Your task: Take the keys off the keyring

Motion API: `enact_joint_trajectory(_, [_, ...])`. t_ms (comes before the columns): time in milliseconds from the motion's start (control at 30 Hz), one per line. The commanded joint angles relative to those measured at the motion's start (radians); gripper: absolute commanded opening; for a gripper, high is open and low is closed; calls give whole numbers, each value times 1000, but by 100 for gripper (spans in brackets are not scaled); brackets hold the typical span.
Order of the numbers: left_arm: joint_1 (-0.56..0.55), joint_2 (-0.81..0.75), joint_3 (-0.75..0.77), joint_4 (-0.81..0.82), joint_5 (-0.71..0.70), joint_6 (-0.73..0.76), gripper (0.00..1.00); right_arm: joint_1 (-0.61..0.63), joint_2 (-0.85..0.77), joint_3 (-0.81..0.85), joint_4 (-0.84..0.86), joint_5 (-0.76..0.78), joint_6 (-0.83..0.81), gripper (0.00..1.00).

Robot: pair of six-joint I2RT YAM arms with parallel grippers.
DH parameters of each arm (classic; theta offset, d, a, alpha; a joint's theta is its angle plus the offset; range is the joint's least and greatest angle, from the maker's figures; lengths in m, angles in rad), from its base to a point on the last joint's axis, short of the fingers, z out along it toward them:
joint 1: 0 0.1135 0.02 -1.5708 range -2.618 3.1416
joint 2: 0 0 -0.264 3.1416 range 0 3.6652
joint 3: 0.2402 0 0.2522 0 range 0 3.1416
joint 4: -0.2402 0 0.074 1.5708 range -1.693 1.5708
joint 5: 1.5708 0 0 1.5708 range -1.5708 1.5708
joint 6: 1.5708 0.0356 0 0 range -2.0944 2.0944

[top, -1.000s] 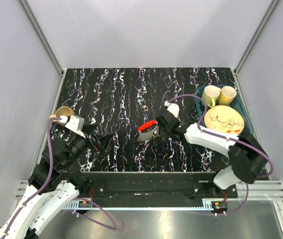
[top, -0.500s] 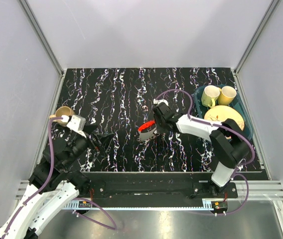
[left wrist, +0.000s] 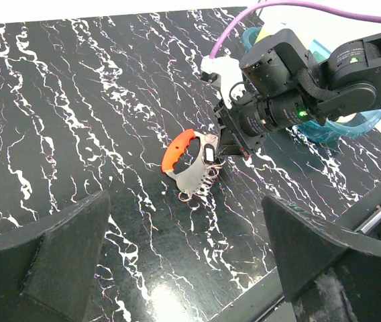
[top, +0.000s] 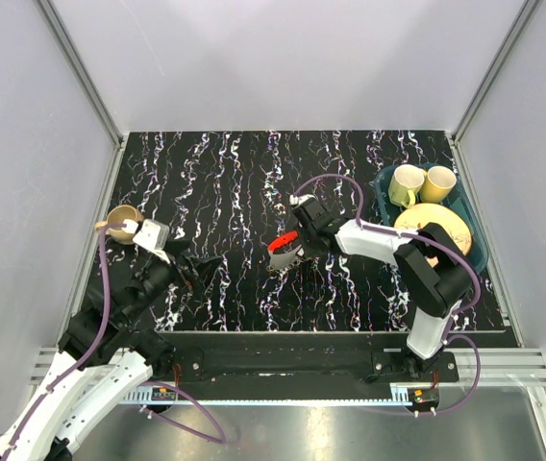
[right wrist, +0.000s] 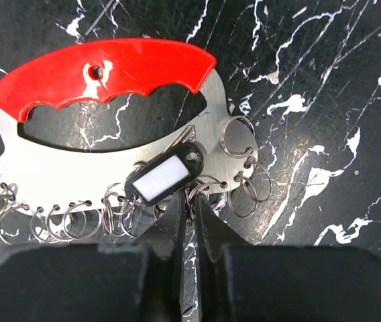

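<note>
The keyring [right wrist: 110, 171] is a flat silver plate with a red grip [right wrist: 103, 67] and several small wire rings along its lower edge. It lies mid-table [top: 285, 252], also seen in the left wrist view [left wrist: 192, 164]. A black tag with a white label [right wrist: 165, 178] rests on the plate. No keys show plainly; a slim metal strip peeks out from under the tag. My right gripper [right wrist: 190, 209] [top: 302, 238] is shut on one wire ring beside the tag. My left gripper [left wrist: 185, 225] [top: 201, 267] hangs open, well short of the plate.
A blue bin [top: 385, 197] at the right holds two yellow mugs [top: 408, 182] and a patterned plate [top: 436, 219]. A tan mug [top: 122, 216] sits at the table's left edge. The right arm's purple cable [top: 335, 181] loops above the plate.
My right gripper has come down onto the keyring's edge and gone from open to shut on a ring. The left arm has barely shifted.
</note>
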Motion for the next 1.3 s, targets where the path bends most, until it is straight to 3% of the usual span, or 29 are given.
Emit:
enact_joint_trajectory(0, [-1, 22, -3, 29, -22, -1, 99, -6, -34, 32, 48, -58, -122, 2])
enact_joint_trajectory(267, [-1, 83, 14, 18, -146, -77, 97, 20, -212, 13, 119, -103, -337, 0])
enact_joint_trajectory(567, [-1, 198, 43, 73, -4, -193, 94, 46, -485, -79, 192, -301, -523, 0])
enact_joint_trajectory(700, [0, 203, -2, 173, 158, -202, 95, 54, -630, -120, 239, -446, -529, 0])
enact_joint_trajectory(933, [0, 188, -118, 455, 309, -317, 96, 53, -886, -177, 326, -626, -479, 0])
enact_joint_trajectory(1267, [2, 263, -98, 649, 484, -403, 94, 53, -1028, -223, 420, -781, -355, 0])
